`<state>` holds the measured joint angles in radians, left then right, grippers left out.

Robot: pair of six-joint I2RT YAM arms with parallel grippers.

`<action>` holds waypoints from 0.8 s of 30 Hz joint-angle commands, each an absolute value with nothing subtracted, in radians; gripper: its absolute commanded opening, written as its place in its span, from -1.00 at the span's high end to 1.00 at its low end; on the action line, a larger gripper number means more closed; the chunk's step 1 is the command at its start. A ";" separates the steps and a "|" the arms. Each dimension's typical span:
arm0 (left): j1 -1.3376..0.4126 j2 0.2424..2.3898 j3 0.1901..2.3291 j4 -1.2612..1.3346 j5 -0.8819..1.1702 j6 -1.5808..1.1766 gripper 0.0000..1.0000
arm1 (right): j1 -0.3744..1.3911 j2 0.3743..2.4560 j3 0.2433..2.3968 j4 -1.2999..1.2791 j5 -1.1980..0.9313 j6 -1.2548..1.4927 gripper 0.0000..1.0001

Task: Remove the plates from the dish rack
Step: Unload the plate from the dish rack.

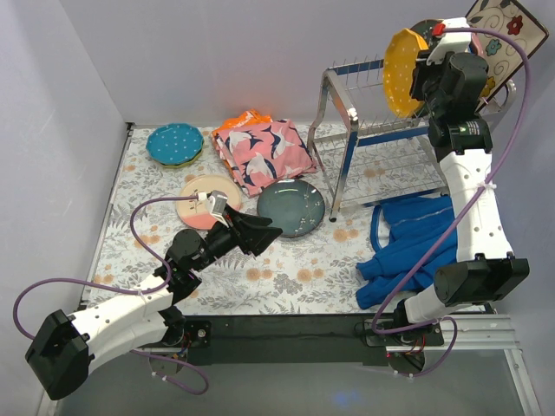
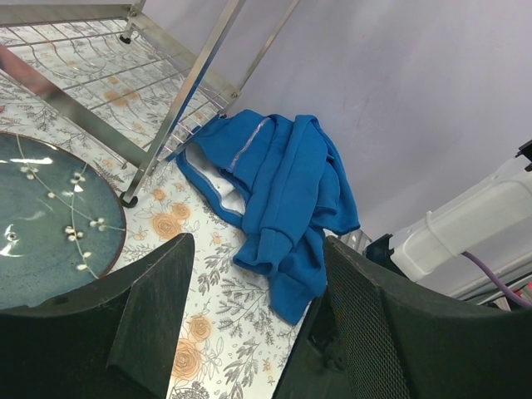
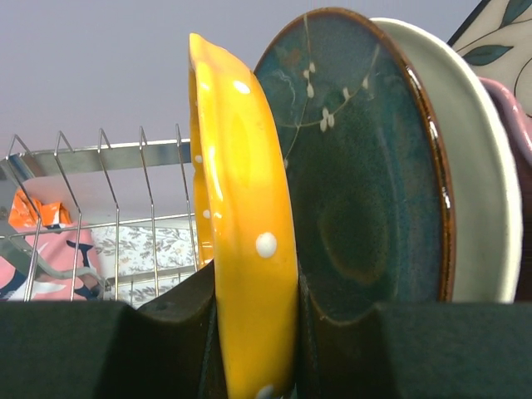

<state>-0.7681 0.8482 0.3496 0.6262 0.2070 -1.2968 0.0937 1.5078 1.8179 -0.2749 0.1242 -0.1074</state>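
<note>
1. The dish rack (image 1: 364,130) stands at the far right of the table (image 1: 286,282), and its thin prongs point upward.
2. The orange plate (image 3: 245,208) with white dots stands upright on its edge at the top tier of the rack. The right wrist camera sees it edge-on. In the top view its dotted face turns to the left, away from the other plates in the rack.
3. The right jaws are closed on the rim of this orange plate. There is 1 finger (image 3: 125,349) on each side, and the plate fills the gap between them.
4. I cannot tell whether its lower edge rests between the prongs or is lifted.
5. Just beside it on the right, a dark teal plate (image 3: 357,191) and a cream plate (image 3: 478,166) also stand on edge, parallel to it and close together. A square floral plate (image 1: 507,26) is at the right end.
6. 3 plates lie flat on the table: a second dark teal plate (image 1: 290,208), a cream-pink plate (image 1: 198,189) and a blue dotted plate (image 1: 173,141) at the far left.
7. The left jaws are partly open and hold nothing. They are held well above the table near the second dark teal plate and point to the right.
8. A pink bird-print cloth (image 1: 263,154) lies left of the rack, and a blue garment (image 1: 412,247) lies in front of it.
</note>
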 commanded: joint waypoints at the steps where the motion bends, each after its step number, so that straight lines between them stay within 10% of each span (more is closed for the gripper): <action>1: -0.772 0.848 0.364 0.615 0.193 -1.278 -0.23 | 0.101 1.425 1.928 -0.015 0.100 -0.041 0.97; 24: -0.770 0.867 0.365 0.623 0.193 -1.276 -0.23 | 0.101 1.463 1.982 -0.011 0.221 0.388 0.97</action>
